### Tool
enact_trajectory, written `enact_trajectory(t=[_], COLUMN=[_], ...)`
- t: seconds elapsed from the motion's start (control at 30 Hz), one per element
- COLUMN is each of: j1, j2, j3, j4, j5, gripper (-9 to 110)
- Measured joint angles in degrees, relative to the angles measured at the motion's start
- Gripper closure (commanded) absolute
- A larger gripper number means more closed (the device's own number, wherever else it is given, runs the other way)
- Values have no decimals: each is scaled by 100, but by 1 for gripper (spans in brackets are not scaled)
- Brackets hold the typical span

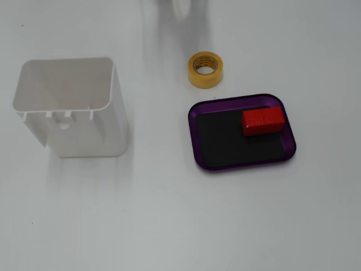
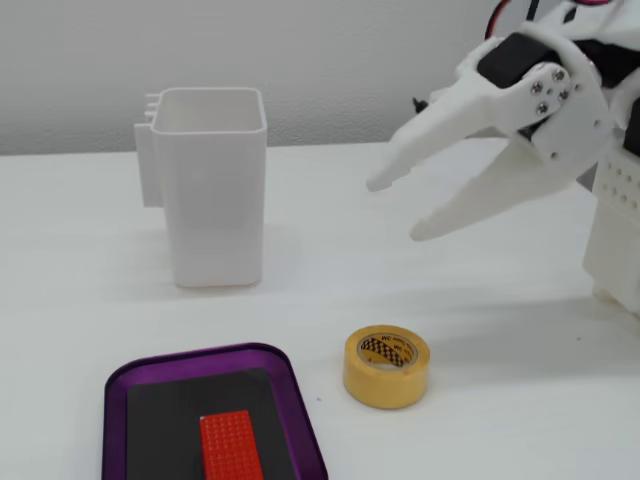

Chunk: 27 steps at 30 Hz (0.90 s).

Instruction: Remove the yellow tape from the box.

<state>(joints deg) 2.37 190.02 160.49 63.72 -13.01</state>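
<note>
The box (image 2: 290, 400) held only the red block (image 2: 230, 445). The yellow tape (image 2: 387, 365) sat on the table just beside it (job looked done), and the gripper (image 2: 395, 210) hung above, jaws apart, empty.

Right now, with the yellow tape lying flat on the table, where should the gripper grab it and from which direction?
Come down from above. The yellow tape lies flat on the table beside the purple tray, hollow core facing up, so one finger can probably drop into the core and the other outside, pinching the ring wall. The open gripper hangs above and behind it in this fixed view.
</note>
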Motion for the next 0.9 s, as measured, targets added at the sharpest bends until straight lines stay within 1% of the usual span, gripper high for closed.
enact_trajectory(t=[0.1, 0.17, 0.33, 0.47, 0.53, 0.63, 0.9], j1=[0, 26, 26, 18, 18, 18, 18], j2=[220, 220, 220, 220, 220, 220, 220], j3=[809, 1072, 1406, 1441, 1441, 1441, 1441], j4=[18, -18, 26, 79, 123, 132, 132], j5=[26, 97, 1063, 1318, 1336, 1336, 1336], gripper=[85, 85, 86, 86, 90, 102, 102])
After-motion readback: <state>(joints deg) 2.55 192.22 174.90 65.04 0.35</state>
